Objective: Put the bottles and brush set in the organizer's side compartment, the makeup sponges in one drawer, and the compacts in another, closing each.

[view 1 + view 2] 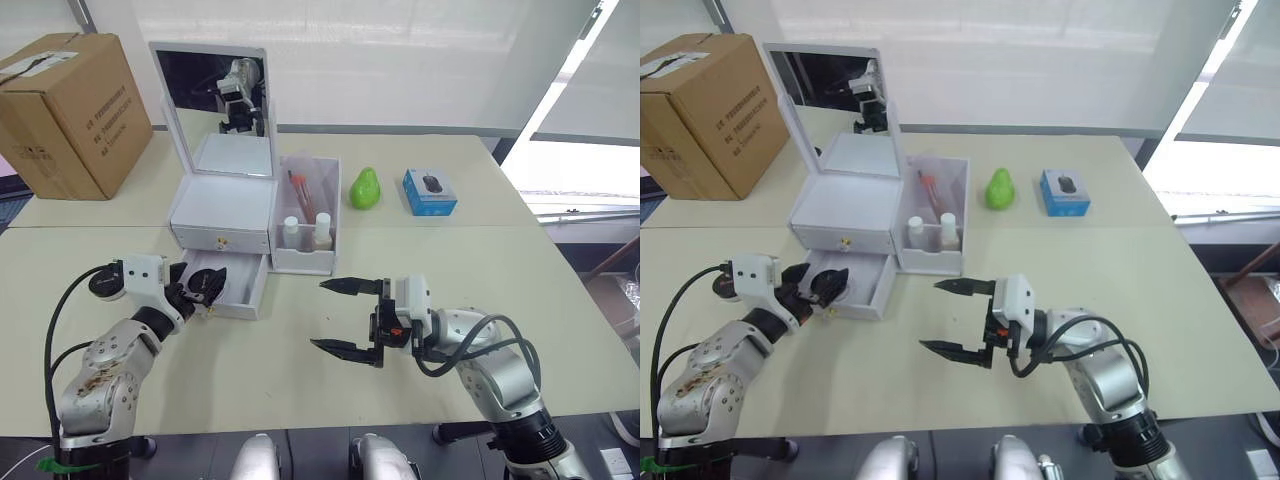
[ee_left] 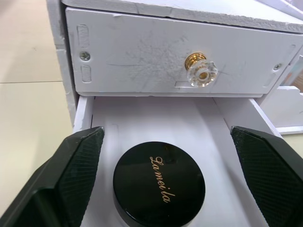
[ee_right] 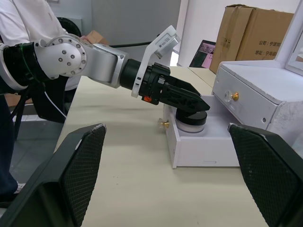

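The left gripper hung with fingers spread wide over the organizer's open lower drawer, a black compact lying between them, apparently unheld. The right gripper hovered wide open and empty over the table, well right of the drawer.

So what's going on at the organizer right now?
The left tool is at the organizer's open lower drawer, its fingers spread either side of a black compact that sits inside. The upper drawer is shut. Two white bottles and what looks like the brush set already stand in the side compartment. The right tool hovers open and empty over the table.
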`<state>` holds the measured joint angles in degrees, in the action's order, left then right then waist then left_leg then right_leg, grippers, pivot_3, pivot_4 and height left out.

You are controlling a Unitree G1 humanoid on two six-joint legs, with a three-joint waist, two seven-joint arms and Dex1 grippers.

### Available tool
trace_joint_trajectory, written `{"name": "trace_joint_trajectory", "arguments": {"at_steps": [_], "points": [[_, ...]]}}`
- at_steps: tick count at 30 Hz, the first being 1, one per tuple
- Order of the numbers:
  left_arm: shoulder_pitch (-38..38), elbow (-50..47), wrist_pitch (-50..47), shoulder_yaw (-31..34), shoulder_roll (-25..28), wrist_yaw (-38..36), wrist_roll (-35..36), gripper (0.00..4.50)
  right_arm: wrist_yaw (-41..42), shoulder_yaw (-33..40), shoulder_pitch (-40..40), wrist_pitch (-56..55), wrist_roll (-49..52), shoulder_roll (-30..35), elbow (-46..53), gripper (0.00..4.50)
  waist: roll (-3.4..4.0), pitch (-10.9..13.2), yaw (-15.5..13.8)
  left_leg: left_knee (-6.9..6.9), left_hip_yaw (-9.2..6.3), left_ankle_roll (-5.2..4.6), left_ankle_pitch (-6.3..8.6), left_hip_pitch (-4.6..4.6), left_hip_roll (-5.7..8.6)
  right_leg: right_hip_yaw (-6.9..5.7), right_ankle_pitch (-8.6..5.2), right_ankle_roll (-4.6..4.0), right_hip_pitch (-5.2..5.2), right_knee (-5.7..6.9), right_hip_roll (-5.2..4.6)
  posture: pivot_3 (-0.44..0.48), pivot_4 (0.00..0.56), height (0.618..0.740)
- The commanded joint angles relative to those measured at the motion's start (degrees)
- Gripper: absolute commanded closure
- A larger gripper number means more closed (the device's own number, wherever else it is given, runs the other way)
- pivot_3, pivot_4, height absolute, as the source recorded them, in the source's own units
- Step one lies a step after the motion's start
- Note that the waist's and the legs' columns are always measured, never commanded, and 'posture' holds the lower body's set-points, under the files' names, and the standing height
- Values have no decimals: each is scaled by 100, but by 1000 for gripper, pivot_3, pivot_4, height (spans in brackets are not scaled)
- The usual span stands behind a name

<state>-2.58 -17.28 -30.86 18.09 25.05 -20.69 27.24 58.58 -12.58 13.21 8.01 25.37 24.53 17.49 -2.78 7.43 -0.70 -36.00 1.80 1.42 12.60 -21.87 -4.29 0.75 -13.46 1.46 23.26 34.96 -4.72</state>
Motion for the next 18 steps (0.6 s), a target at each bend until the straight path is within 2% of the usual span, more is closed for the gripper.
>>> {"name": "trace_joint_trajectory", "arguments": {"at_steps": [1,4,9,13,18], "points": [[-39,-164,209,458,-6,-2,245,23,-68,88,41,25,23,32,175,0,0,0,1,0,0,0,0,0,0,0,0,0,0,0,1,0,150,722],[26,-57,288,941,88,-219,589,23,-134,244,16,43,45,100,111,0,0,0,3,0,-6,0,0,0,0,1,0,-2,1,0,4,0,150,722],[628,558,429,1935,773,-1176,964,23,-267,850,-156,-28,74,453,-117,0,11,7,6,1,-7,0,0,4,0,2,-5,-9,3,0,6,0,150,722],[1134,1912,939,2569,1626,-1913,639,23,-338,1649,-478,-113,140,881,-403,0,24,17,-8,3,-6,1,1,7,-2,0,-9,-14,10,-1,5,0,150,722],[1521,3669,1806,2939,2514,-2567,123,23,-204,2806,-1098,-425,208,1387,-1000,0,15,17,-46,9,18,40,25,-19,-1,-16,-10,-13,69,-3,-28,0,150,722]]}}
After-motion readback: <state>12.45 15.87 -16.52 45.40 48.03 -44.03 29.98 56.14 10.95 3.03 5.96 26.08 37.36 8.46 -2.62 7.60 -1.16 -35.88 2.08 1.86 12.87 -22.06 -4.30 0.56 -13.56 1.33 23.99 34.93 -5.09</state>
